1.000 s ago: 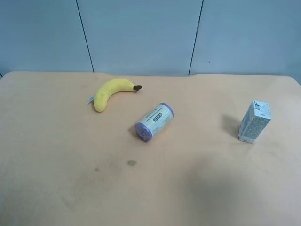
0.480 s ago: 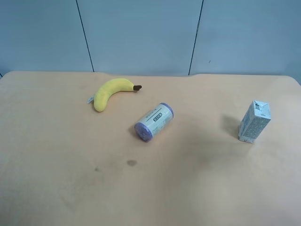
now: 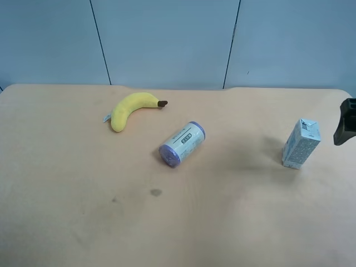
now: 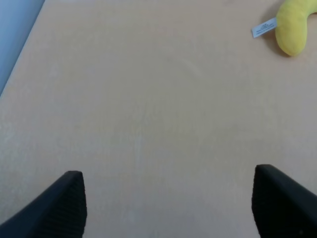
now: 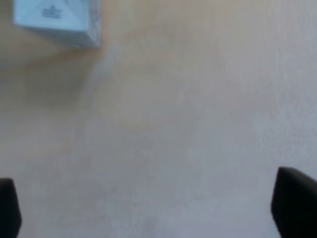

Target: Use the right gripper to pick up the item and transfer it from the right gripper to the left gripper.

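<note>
A small white and blue carton (image 3: 301, 143) is standing upright on the tan desk (image 3: 67, 222), at the right of the exterior high frame and a little above mid-height, with its folded top leaning slightly. Nothing is gripping it. Just beside it, at the far right edge of the frame, a dark piece of an arm (image 3: 346, 121) is poking into view, apart from the carton.

In the right wrist view the right gripper (image 5: 151, 206) is hanging over bare desk with its two dark fingers (image 5: 294, 206) spread wide and nothing between them. The carton (image 5: 57, 20) is showing beyond the fingertips and off to one side, well clear of them.

The left gripper (image 4: 176, 203) is likewise gaping wide over the desk and holding nothing, its black ribbed fingers (image 4: 67, 203) sitting far apart. The tagged end of the plush banana (image 4: 294, 25) is peeking in beyond them.

In the exterior high view the yellow banana is lying in the upper left part of the frame. A purple-capped can (image 3: 182, 144) is lying on its side near the centre, down and to the right of the banana and well apart from the carton.
</note>
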### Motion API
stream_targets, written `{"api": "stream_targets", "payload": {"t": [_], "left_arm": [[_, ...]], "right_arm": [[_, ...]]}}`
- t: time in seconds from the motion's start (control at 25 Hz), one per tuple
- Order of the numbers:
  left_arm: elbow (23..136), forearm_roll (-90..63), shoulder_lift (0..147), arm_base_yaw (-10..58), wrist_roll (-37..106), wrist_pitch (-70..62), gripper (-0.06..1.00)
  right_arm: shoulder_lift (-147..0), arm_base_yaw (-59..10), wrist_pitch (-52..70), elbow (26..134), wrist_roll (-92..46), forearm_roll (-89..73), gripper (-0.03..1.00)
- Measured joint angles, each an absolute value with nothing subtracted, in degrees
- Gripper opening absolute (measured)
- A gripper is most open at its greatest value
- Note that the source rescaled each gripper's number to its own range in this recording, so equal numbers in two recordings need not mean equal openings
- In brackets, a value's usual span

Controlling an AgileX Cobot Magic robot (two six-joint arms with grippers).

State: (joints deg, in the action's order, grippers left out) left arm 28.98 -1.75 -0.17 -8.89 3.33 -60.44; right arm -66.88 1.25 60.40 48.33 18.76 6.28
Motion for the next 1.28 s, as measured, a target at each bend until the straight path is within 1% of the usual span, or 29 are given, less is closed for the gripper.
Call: {"api": "stream_targets", "payload": {"t": [0.24,0.52,0.76,1.0,1.28], "left_arm": [[29.0,-1.8,-0.2,-8.9,3.3,-60.4,0.69],[29.0,-1.8,-0.2,-8.9,3.3,-60.4,0.69],[29.0,-1.8,-0.2,-8.9,3.3,-60.4,0.69],[29.0,-1.8,-0.2,-8.9,3.3,-60.4,0.69],[29.0,-1.8,-0.2,-8.9,3.3,-60.4,0.69]], "right_arm": [[-73.9,1.2,58.1,50.3,21.2,6.1,1.0],[-82.8,1.2,60.1,63.6,21.2,3.8,1.0],[-92.7,1.2,63.2,71.1,21.2,3.8,1.0],[-98.5,1.2,62.9,71.7,21.2,3.1,1.0],[-100.2,1.2,59.5,71.7,19.8,0.0,1.0]]}}
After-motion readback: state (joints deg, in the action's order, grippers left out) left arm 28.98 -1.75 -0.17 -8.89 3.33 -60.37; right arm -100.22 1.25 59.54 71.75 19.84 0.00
